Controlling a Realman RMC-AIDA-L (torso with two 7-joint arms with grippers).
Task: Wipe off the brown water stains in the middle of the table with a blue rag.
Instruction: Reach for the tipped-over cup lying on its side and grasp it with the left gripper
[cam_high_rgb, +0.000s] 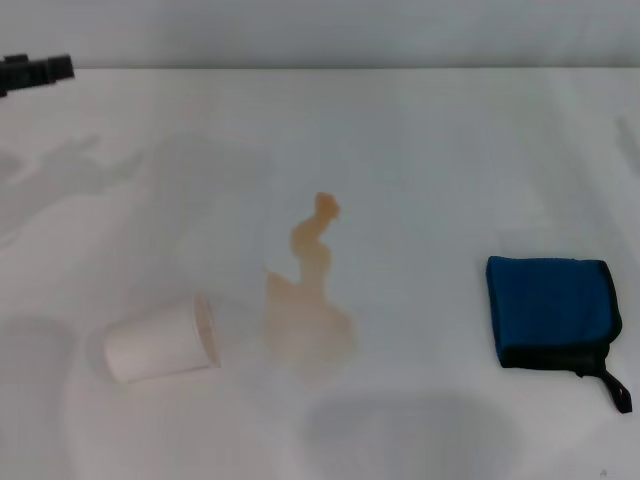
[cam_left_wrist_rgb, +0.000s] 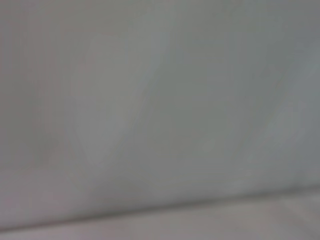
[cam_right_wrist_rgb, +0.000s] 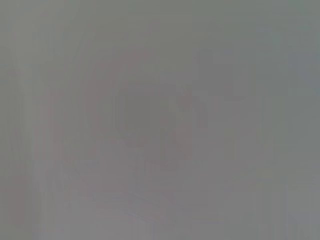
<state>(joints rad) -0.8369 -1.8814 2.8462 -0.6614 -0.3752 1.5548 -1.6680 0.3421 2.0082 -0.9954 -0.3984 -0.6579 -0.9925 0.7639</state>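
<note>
Brown water stains (cam_high_rgb: 305, 305) sit mid-table (cam_high_rgb: 430, 150); a tipped white paper cup (cam_high_rgb: 160, 340) lies at nine o'clock, the blue rag (cam_high_rgb: 548, 310) at three. A dark left-arm part (cam_high_rgb: 35, 72) shows at ten; neither gripper's jaw state can be told.

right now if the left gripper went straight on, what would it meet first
Probably nothing: the black left gripper, far left, seems to point across the far part of the white table. The white paper cup, brown water stains and blue cloth rag lie nearer; height unclear.
</note>
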